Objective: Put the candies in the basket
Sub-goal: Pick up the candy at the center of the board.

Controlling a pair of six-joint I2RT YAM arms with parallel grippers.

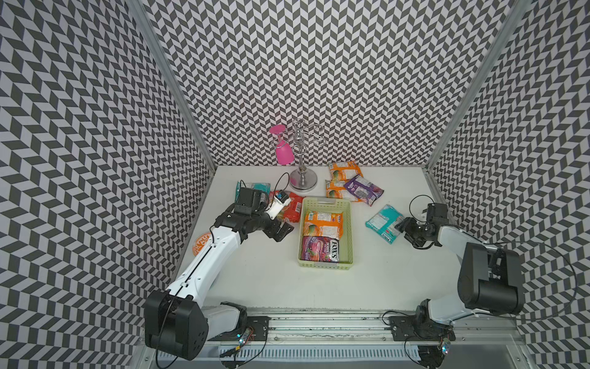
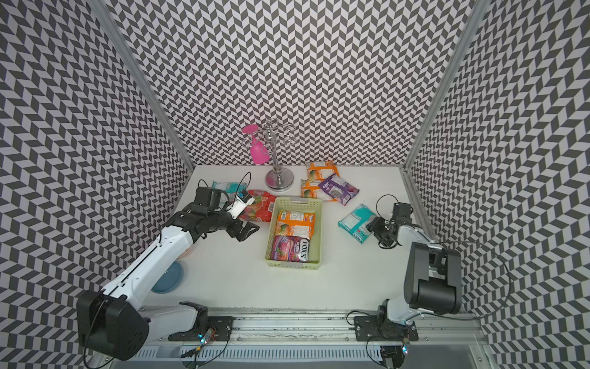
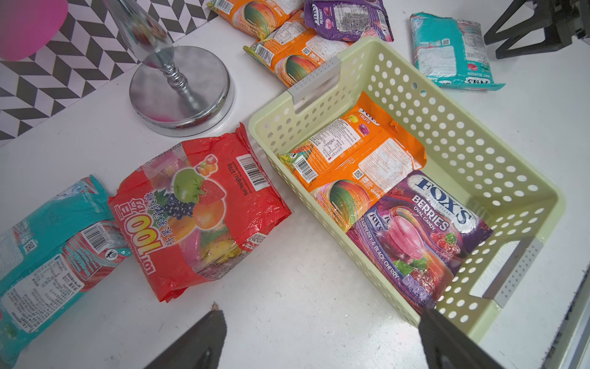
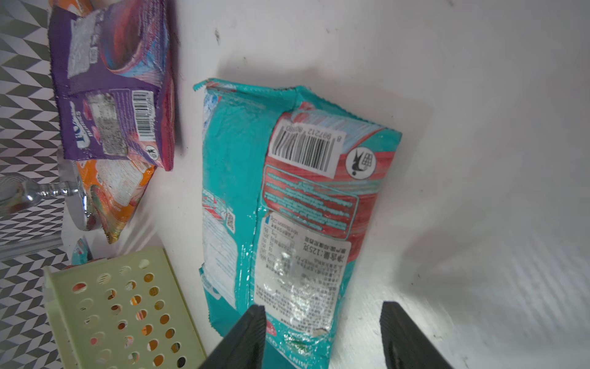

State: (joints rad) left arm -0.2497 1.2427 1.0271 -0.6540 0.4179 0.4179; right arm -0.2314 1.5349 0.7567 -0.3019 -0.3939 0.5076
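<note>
The basket sits at the centre of the bench, long sides running from the near edge toward the far edge. Contents: one orange packet in the far half and one purple Fox's Berries packet in the near half, overlapping at the middle.

Candies outside the basket:
- Red fruit-printed bag: flat on the bench, just beside the basket's left wall.
- Teal packet: touching the red bag's left side, toward the left edge.
- Two orange packets: near the far edge, with a purple packet lying partly on top of them.
- Second teal packet: back side up, between the basket and the right edge.

Left hand: jaws fully apart and empty, over bare bench beside the basket's near-left corner.

Right hand: jaws apart, nothing clamped. One finger is over the near end of the second teal packet; the other is past its edge, over bare bench.

Other items: a chrome stand near the far edge carrying a pink glass; an orange-patterned plate at the left edge, partly hidden by the left arm; in a top view, a blue plate nearer the near-left corner.
</note>
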